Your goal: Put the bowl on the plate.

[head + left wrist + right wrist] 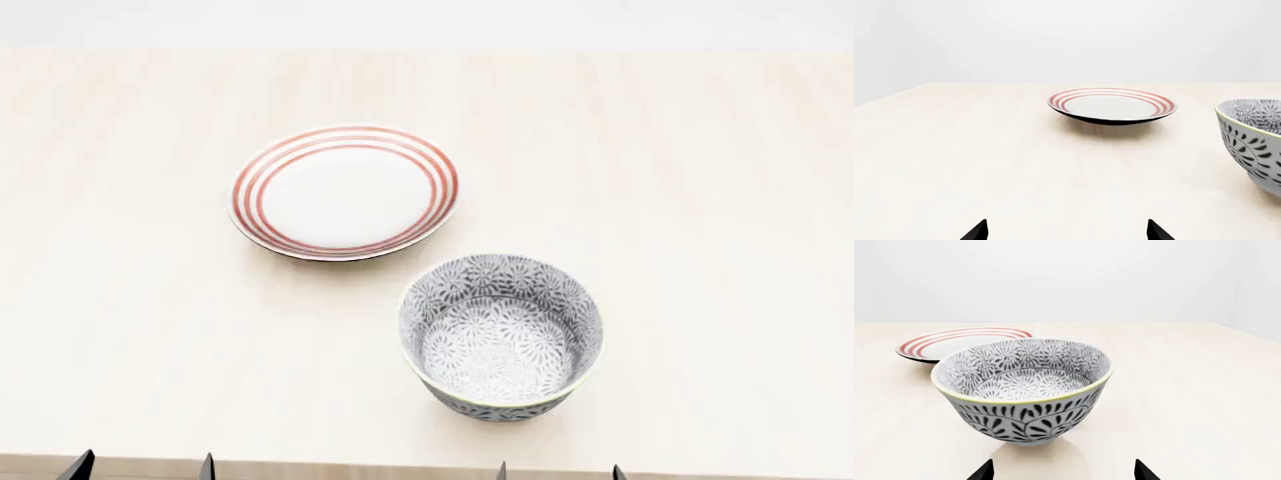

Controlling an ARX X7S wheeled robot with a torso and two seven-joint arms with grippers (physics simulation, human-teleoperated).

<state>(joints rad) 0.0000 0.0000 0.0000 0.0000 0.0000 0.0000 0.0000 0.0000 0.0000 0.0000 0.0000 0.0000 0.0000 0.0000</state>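
While bowl (501,335) sits beside plate (346,191), wrist views reveal dark undersides, left pincer (1066,232), right pincer (1063,471) both spread, empty.

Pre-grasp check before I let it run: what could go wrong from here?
1. The bowl is deep with curved walls; the right gripper, open and not yet touching, may slip on the rim or tip it.
2. The plate sits close beside the bowl, so a low carry could clip its rim and shove it.
3. The plate is shallow; an off-centre placement may leave the bowl tilted.
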